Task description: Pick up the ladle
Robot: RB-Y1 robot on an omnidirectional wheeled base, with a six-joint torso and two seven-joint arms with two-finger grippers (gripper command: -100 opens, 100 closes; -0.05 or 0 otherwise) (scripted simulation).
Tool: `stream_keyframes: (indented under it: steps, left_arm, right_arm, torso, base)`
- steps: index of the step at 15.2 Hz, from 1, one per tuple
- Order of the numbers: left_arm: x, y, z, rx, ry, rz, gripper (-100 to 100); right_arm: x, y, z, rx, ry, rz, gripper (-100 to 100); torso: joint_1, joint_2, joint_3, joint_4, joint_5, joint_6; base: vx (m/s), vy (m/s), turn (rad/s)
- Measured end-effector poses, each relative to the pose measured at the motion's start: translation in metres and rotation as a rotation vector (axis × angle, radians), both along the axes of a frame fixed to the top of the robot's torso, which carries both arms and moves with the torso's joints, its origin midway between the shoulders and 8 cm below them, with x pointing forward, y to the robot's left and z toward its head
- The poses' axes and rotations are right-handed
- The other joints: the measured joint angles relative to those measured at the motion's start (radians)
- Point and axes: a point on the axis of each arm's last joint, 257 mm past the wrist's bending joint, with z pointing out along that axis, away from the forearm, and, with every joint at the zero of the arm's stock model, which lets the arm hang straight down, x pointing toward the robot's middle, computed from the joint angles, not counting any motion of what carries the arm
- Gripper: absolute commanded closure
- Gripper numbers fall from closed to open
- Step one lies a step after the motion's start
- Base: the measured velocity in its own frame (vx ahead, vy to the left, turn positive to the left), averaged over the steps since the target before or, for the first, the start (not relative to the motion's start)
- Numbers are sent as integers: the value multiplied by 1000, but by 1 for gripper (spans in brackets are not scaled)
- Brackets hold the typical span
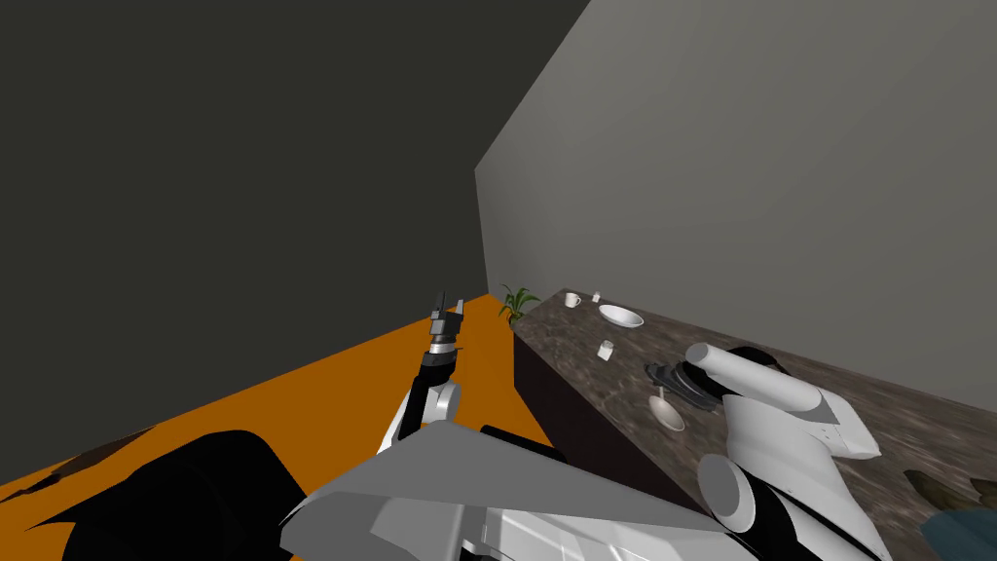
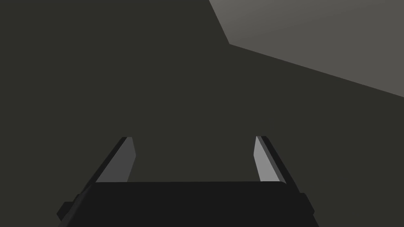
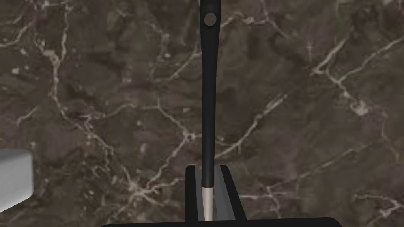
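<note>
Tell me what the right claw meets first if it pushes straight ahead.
Likely the dark veined countertop: the right claw, shut on the ladle, faces it squarely. Depth is unclear.

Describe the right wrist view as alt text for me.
The right gripper is shut on the ladle, whose thin black handle runs ahead over a dark, veined marble counter. A white block lies off to one side.

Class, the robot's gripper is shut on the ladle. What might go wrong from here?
The right gripper pinches the ladle where its black handle turns pale, so the long free end may swivel or slip when lifted. A white object sits close on the counter; a swinging ladle might knock it.
</note>
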Motion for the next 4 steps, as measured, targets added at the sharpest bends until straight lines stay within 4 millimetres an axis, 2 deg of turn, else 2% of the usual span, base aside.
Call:
stream_keyframes:
  steps: [4]
  left_arm:
    - [0, 0, 0, 0, 0, 0, 0]
  right_arm:
    - [1, -4, 12, -3, -1, -7, 100]
  torso:
    - [1, 3, 2, 1, 1, -1]
  base:
    - [-36, 3, 54]
